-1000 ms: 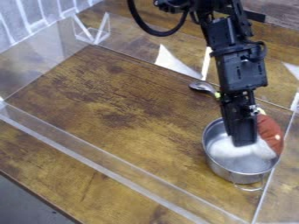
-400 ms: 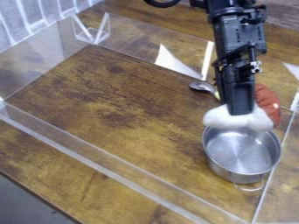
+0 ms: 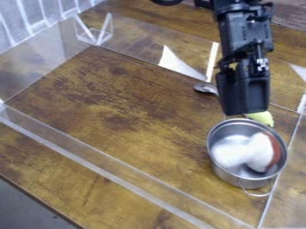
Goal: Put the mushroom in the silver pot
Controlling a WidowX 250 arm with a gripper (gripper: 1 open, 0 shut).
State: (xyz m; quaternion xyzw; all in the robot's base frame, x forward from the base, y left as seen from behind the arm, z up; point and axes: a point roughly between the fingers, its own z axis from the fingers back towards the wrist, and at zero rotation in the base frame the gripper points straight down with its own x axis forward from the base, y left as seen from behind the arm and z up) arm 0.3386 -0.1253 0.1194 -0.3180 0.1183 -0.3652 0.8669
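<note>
While the mushroom [image 3: 253, 154] lies inside the silver pot [image 3: 227, 164], the gripper [image 3: 245, 109] hangs just above the pot's far rim. Its fingertips are too blurred to tell whether they are spread or pressed together.

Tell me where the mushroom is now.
In the camera view the mushroom lies inside the silver pot, at the lower right of the table, just below the gripper.

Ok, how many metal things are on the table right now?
2: the silver pot at the right front, and a spoon behind it, partly hidden by the arm. Others may be hidden.
</note>
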